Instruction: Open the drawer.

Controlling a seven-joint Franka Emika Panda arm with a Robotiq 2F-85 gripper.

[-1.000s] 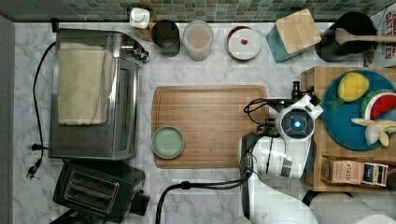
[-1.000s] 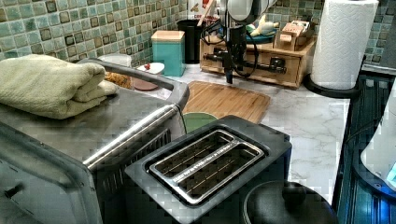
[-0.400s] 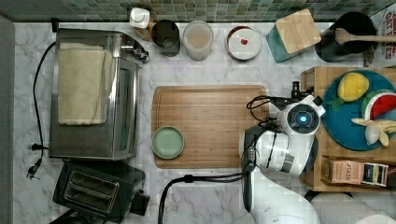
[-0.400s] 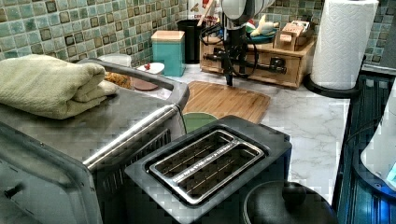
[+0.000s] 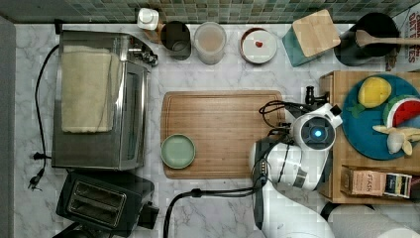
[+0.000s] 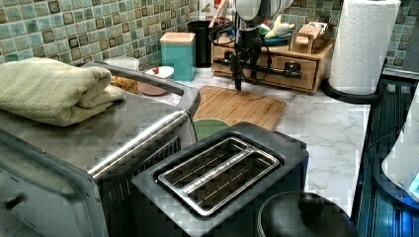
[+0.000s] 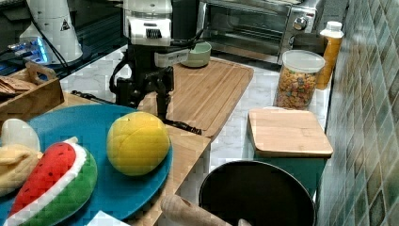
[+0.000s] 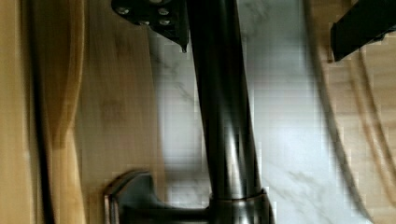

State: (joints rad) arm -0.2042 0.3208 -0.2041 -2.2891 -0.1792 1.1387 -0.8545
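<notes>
Straddling the drawer's (image 6: 276,66) black bar handle (image 8: 224,116), the gripper (image 8: 261,23) stands spread wide. One finger (image 8: 154,16) sits just beside the bar; the other is apart.

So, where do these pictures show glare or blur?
Wrist view: bright highlights streak the black bar handle, and the wood and marble beside it look soft. Left view: the toaster oven top reflects light. Right view: the yellow toy fruit is evenly lit.
</notes>
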